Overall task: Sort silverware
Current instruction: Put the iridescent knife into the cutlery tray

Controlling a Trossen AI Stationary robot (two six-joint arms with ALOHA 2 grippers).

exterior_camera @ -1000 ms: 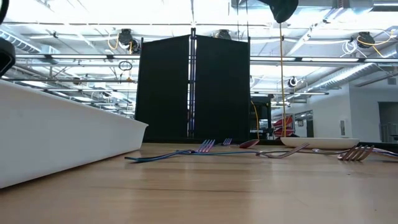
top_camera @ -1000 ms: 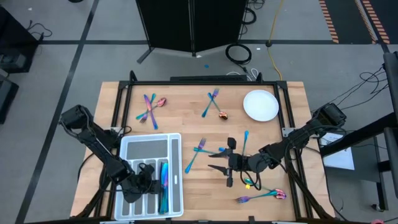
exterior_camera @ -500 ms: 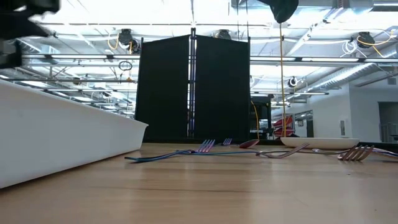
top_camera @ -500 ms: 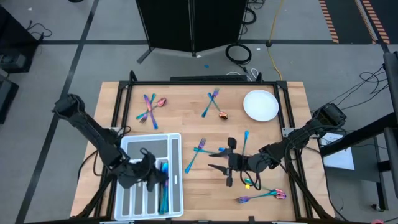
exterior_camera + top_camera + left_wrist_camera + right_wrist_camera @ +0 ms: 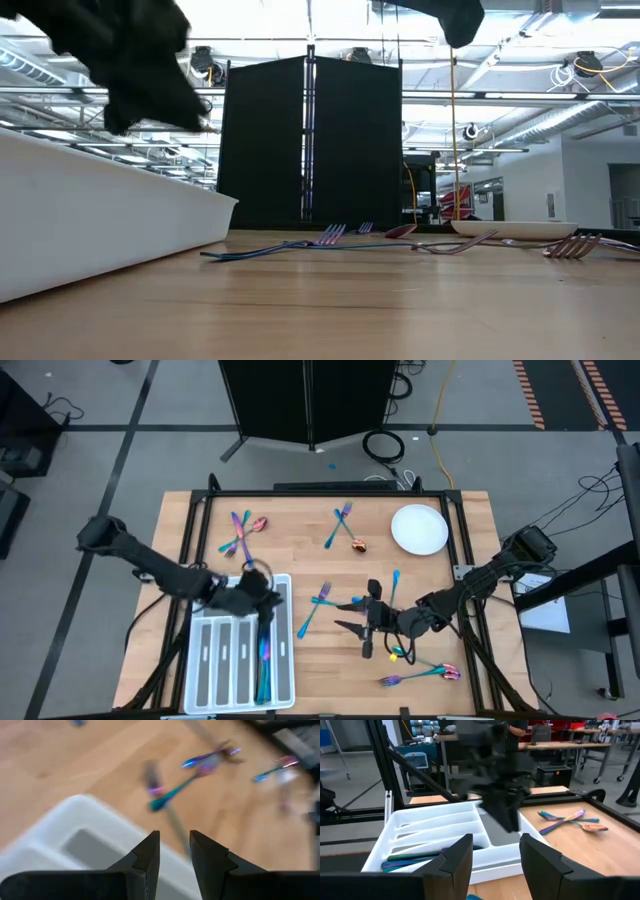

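Iridescent silverware lies scattered on the wooden table: a crossed group [image 5: 240,535] at the far left, a fork and a spoon at the far middle, a fork [image 5: 312,610] beside the tray and pieces [image 5: 420,675] at the near right. A few more pieces [image 5: 263,660] lie in the white tray [image 5: 205,660]. My left gripper [image 5: 265,598] hovers over the tray's far right corner [image 5: 75,835]; its fingers stand a little apart with nothing between them. My right gripper [image 5: 350,617] hangs open above the table's middle, pointing toward the tray, and holds nothing.
A round white plate [image 5: 419,529] sits at the far right. A black metal frame [image 5: 200,510] borders the table. The tray's tall white wall [image 5: 100,220] fills the left of the low view. A teal-handled fork lies between the tray and the right gripper.
My left gripper has risen from the tray's near compartments and swung toward the table's far edge and right, rolling its wrist on the way. It now hangs over the tray's far right corner. My right gripper has stayed in place.
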